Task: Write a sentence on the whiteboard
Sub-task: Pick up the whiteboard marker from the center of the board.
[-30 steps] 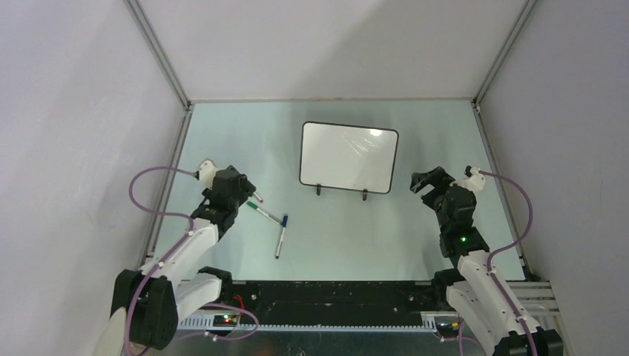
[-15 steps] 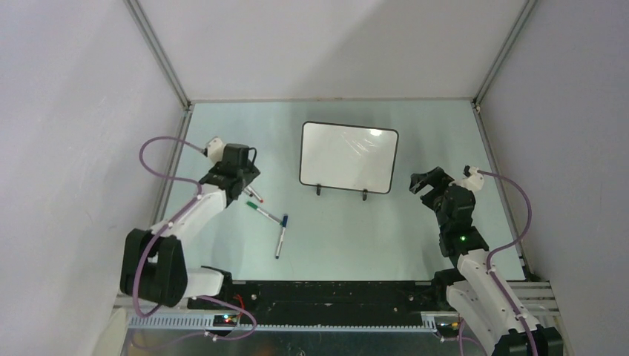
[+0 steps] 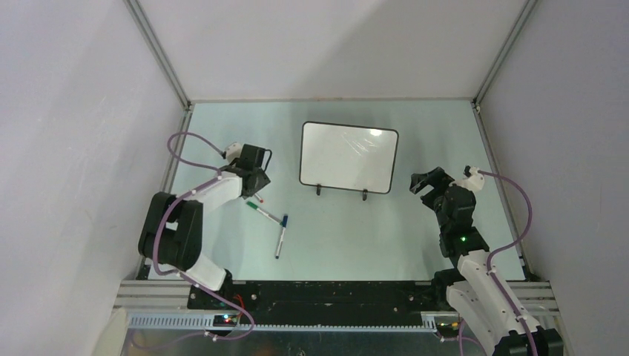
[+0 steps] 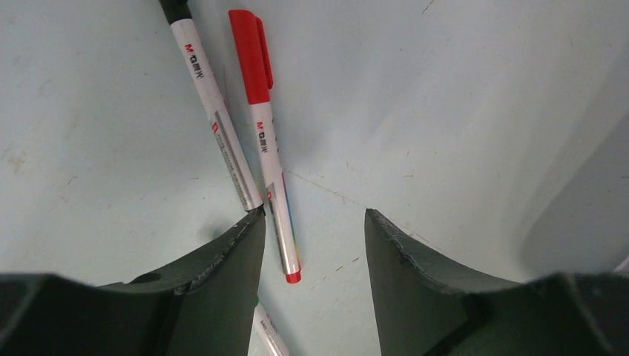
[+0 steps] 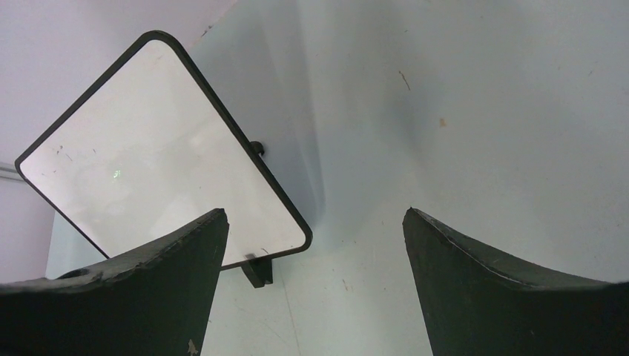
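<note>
The whiteboard (image 3: 348, 157) stands upright on two black feet at mid-table, its face blank white; the sentence is out of view. In the right wrist view the whiteboard (image 5: 148, 156) is ahead and to the left of my open, empty right gripper (image 5: 315, 215). My left gripper (image 4: 314, 215) hangs open just over a red marker (image 4: 267, 141) lying flat on the table. The marker's tail end lies between the fingers, close to the left one. A black-capped marker (image 4: 215, 111) lies beside it. From above, the left gripper (image 3: 256, 182) is left of the board and the right gripper (image 3: 429, 182) is to its right.
A green-capped marker (image 3: 265, 213) and a blue-capped marker (image 3: 281, 236) lie in front of the left gripper's spot. Part of a marker (image 4: 265, 334) shows under the left finger. Grey walls with metal rails (image 3: 159, 55) close in the table.
The left arm has reached forward and to the right, ending over the markers, and its jaws have narrowed. The right arm and the whiteboard have not moved.
</note>
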`<action>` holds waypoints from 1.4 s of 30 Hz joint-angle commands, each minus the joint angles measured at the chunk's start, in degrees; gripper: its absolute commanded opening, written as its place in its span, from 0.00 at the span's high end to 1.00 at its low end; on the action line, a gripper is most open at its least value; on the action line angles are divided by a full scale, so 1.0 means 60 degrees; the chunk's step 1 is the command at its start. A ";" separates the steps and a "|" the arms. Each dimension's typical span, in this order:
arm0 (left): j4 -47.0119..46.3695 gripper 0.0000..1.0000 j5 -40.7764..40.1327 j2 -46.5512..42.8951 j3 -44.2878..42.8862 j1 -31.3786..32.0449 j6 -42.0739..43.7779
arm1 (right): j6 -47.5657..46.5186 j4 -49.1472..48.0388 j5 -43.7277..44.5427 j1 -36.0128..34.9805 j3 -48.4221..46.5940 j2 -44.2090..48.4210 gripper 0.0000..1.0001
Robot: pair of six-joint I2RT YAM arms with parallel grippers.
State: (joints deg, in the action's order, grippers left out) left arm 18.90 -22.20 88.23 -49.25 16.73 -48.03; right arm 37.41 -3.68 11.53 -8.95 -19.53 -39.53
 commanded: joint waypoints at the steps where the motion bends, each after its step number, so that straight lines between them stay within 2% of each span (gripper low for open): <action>1: 0.0137 0.43 -0.0146 0.0472 -0.0675 0.0061 -0.0124 | -0.0110 -0.0229 -0.0008 -0.0074 -0.0363 -0.0028 0.09; 7: 0.0467 0.44 -0.0330 0.0922 -0.1026 -0.0001 -0.0193 | -0.0123 -0.0250 -0.0016 -0.0079 -0.0367 -0.0089 0.09; 13: -0.0484 0.52 0.0849 0.1036 -0.0484 -0.0737 -0.0244 | -0.0141 -0.0199 0.0002 -0.0082 -0.0363 -0.0057 0.09; 19: -0.1056 0.52 0.0845 0.0914 -0.0105 -0.0826 -0.0314 | -0.0141 -0.0177 -0.0003 -0.0103 -0.0364 -0.0015 0.09; 26: -0.0515 0.52 0.0881 0.1386 -0.0561 -0.0708 -0.0277 | -0.0141 -0.0150 -0.0007 -0.0096 -0.0363 0.0036 0.09; 28: -0.0262 0.55 0.1044 0.1714 -0.0880 -0.0716 -0.0241 | -0.0148 -0.0148 -0.0011 -0.0093 -0.0363 0.0040 0.09; 30: 0.0022 0.68 0.1185 0.2075 -0.1214 -0.0737 -0.0211 | -0.0158 -0.0152 -0.0013 -0.0092 -0.0367 0.0055 0.09; 32: 0.0296 0.95 0.1297 0.2314 -0.1491 -0.0780 -0.0174 | -0.0156 -0.0145 -0.0015 -0.0101 -0.0364 0.0077 0.09; 36: -0.0278 1.00 0.1358 0.1735 -0.0975 -0.0740 0.0069 | -0.0156 -0.0127 -0.0030 -0.0105 -0.0363 0.0124 0.09; 39: -0.1850 1.00 0.1431 0.0673 0.0312 -0.0344 0.0448 | -0.0244 -0.0194 -0.0188 -0.0136 -0.0363 0.0204 0.10; 42: -0.3476 1.00 0.1506 -0.0831 0.1405 0.0359 0.1043 | -0.0644 -0.0536 -0.1135 -0.0284 -0.0363 0.0288 0.12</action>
State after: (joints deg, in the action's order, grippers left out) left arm 9.17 -14.59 93.03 -47.35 14.00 -47.05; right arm 36.75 -3.68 10.24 -9.47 -19.53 -39.09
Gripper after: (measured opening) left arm 0.023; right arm 0.899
